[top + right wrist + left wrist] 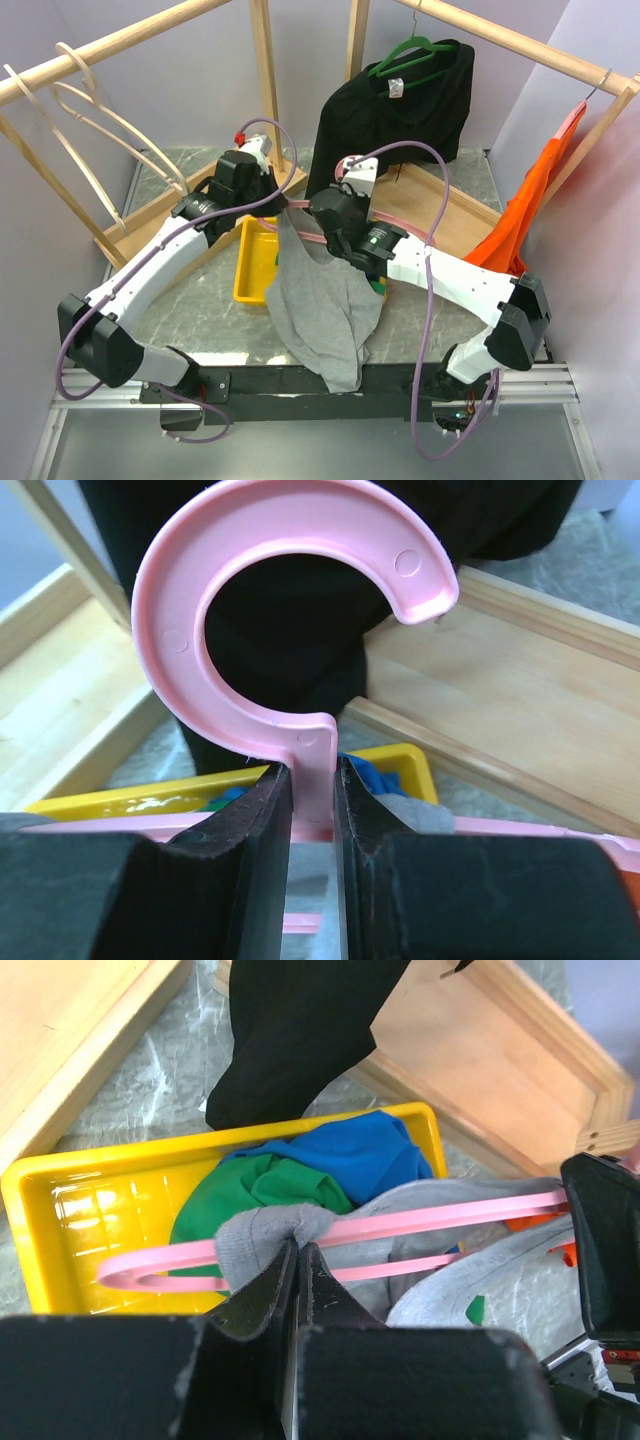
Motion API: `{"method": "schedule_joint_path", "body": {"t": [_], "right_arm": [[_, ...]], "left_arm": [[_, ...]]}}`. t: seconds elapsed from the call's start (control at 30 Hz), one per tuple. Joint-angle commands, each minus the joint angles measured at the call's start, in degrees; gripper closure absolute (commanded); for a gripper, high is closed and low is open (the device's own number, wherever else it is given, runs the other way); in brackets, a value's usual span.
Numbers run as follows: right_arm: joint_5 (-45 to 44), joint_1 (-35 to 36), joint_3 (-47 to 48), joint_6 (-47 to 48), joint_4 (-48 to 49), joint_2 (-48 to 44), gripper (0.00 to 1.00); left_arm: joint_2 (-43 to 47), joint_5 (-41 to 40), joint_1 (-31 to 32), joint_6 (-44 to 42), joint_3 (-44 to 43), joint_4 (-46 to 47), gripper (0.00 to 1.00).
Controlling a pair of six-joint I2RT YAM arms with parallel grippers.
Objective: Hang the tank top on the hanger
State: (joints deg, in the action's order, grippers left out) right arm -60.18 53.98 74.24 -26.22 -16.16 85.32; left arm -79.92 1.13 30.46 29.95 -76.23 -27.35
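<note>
one grey tank top, one pink hanger, one yellow bin

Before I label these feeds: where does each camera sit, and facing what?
Top external: above and behind, looking down on left arm, right arm and the light-grey fabric tank top.
Left wrist: over left fingers pinching its fabric by the thin pink plastic hanger.
Right wrist: over right fingers clamping the hook's neck.
Wrist views share hanger, yellow plastic tray.

Hanger, pink plastic: hook upright with its opening toward 3 o'clock, stem clamped between the two black fingers of the right gripper at 6 o'clock. Behind it: black garment at 12 o'clock, wooden frame at 3 o'clock, yellow tray at 7 o'clock, holding blue cloth.
</note>
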Motion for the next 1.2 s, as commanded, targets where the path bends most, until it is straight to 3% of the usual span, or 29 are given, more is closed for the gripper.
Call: {"method": "schedule_joint_path", "body": {"t": [0.0,0.37,0.47,0.5,0.63,0.8,1.0,1.17], "right_arm": [[1.7,0.5,5.5,-2.0,0.4,1.0,1.00],[5.2,1.0,11.1,0.5,1.0,4.8,1.00],[5.2,1.0,13.1,2.1,-0.2,4.9,1.00],[5.4,1.0,13.1,2.7,0.2,4.6,1.00],[8.0,0.9,12.6,6.8,3.2,2.1,1.00],[11.0,0.9,17.7,11.1,1.6,-0.9,1.00],[16.2,1.0,36.1,22.0,-4.1,-0.2,1.00],[20.3,1.0,60.4,29.9,-9.9,4.4,1.00]], "left_arm": [[3.2,-0.9,0.1,1.6,-2.8,0.9,0.96],[5.6,-0.9,0.1,0.6,-5.5,-0.4,0.89],[6.3,-1.0,0.1,-0.2,-5.5,-0.2,0.77],[7.2,-1.0,0.1,-0.6,-5.5,0.1,0.66],[8.6,0.3,0.0,-3.6,-11.5,-0.4,0.45],[10.1,2.3,-0.2,-5.9,-21.7,-3.1,0.39],[14.9,6.5,-0.2,-6.2,-30.0,1.5,0.34],[16.3,7.5,-0.2,-7.3,-33.1,3.6,0.33]]}}
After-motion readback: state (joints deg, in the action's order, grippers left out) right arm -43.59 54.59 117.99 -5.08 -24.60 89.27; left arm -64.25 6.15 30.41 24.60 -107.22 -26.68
